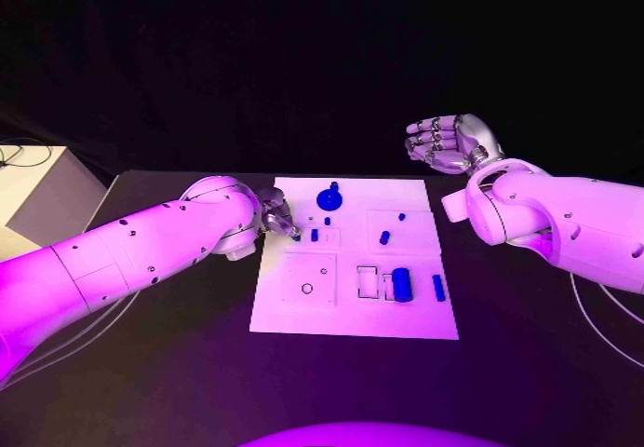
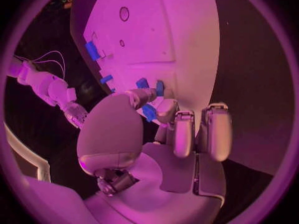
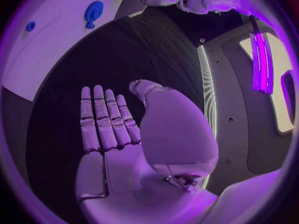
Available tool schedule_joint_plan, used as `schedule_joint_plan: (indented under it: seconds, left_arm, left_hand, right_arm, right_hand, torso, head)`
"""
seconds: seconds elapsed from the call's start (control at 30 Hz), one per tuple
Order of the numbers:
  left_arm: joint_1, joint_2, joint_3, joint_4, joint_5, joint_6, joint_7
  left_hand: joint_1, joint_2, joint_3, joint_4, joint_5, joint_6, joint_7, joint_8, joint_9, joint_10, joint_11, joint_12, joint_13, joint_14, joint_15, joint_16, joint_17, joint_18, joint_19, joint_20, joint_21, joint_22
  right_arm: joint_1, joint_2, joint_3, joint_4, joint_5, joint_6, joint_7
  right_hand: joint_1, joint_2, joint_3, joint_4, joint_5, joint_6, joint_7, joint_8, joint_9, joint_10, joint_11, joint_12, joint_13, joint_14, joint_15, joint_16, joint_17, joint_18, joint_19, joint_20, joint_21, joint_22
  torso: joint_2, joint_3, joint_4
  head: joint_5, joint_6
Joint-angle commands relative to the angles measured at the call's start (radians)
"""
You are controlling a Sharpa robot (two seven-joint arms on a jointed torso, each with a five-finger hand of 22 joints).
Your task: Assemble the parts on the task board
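The white task board (image 1: 352, 317) lies in the middle of the head view on the black counter (image 1: 161, 372), with small blue parts spread over its upper and right portions. A round blue part (image 1: 328, 197) sits near the board's top edge, a small blue peg (image 1: 385, 237) stands right of centre, and further down a chunky blue block (image 1: 401, 283) stands beside a slim blue bar (image 1: 439, 288) near the right edge. In the lower left of the board there is an outlined recess (image 1: 310, 289) with nothing blue in it. The left robot hand (image 1: 278, 216) reaches in from the left of the frame to the board's upper left edge, fingertips down by two little blue pieces there; in the left wrist view its thumb and a finger (image 2: 167, 109) are closed on a small blue part (image 2: 149, 112), while the other fingers hang curled beside it. The right robot hand (image 1: 449, 142) is raised in the upper right of the head view, above and beyond the board's top right corner and apart from it; in the right wrist view its fingers (image 3: 102, 119) are stretched out flat side by side, holding nothing.
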Motion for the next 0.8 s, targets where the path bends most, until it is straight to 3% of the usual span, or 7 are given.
schedule_joint_plan:
  seconds: [0.03,0.8]
  left_arm:
    - [-0.001,0.002,-0.001,0.0,-0.008,0.03,0.005]
    - [-0.001,0.013,-0.001,-0.012,-0.007,0.042,0.005]
  left_hand:
    - [-0.004,0.009,0.156,-0.156,0.004,0.015,-0.009,0.003,0.001,0.006,0.001,-0.005,-0.001,0.102,-0.007,0.003,0.263,-0.012,0.004,-0.001,0.002,0.114]
    - [-0.004,0.008,0.158,-0.159,0.003,0.016,-0.01,0.004,0.001,0.007,0.001,-0.006,-0.001,0.102,-0.008,0.003,0.263,-0.012,0.004,-0.001,0.002,0.114]
  right_arm:
    - [-0.001,0.001,0.0,0.0,-0.001,0.022,0.013]
    - [-0.001,0.002,0.0,0.0,-0.001,0.03,0.009]
  right_hand:
    - [-0.006,0.002,-0.001,-0.004,0.004,0.007,0.07,-0.005,-0.002,0.007,0.0,-0.004,0.0,0.004,0.004,-0.005,-0.002,0.011,0.0,0.005,-0.002,-0.003]
    - [-0.008,0.002,-0.002,-0.003,0.005,0.008,0.071,-0.006,-0.003,0.008,0.001,-0.006,0.0,0.005,0.004,-0.006,-0.004,0.011,0.0,0.005,-0.002,-0.005]
  torso:
    - [0.001,-0.0007,0.0003]
    - [0.002,-0.0009,-0.0006]
  head:
    - [0.0,-0.002]
    - [-0.002,-0.005]
